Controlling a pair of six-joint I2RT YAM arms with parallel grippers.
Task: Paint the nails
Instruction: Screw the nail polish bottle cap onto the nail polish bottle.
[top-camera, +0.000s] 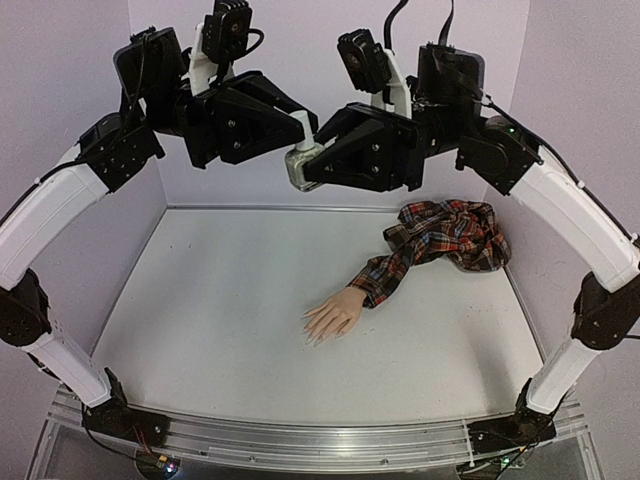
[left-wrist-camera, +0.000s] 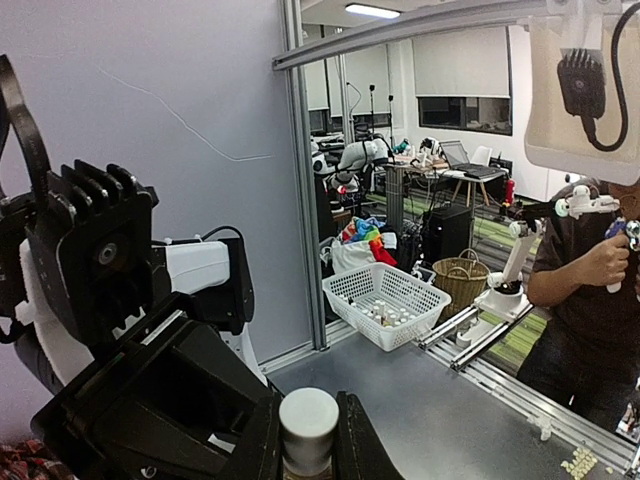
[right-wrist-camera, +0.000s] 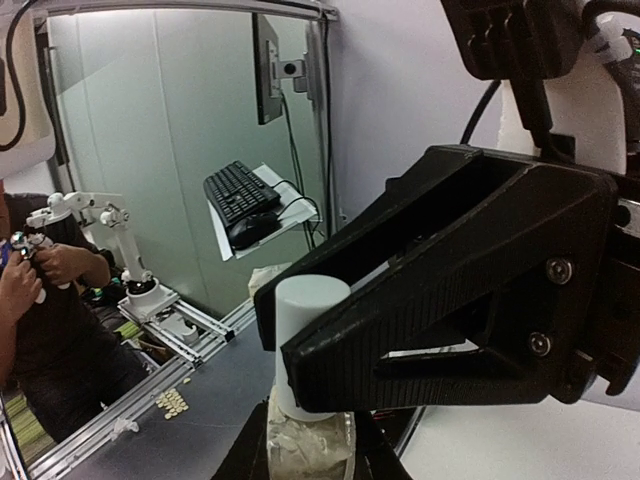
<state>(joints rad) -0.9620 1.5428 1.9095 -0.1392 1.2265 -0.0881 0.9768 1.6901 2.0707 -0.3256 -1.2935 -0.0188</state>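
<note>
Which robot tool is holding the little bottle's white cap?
The black left tool, shut on the round white cap atop the small clear glass bottle. The black right tool clamps the bottle's body lower down instead.

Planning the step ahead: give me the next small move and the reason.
Probably twist the cap off with the left fingers: they are shut on it while the right fingers clamp the bottle below, and the cap sits on the bottle, high above the hand.
</note>
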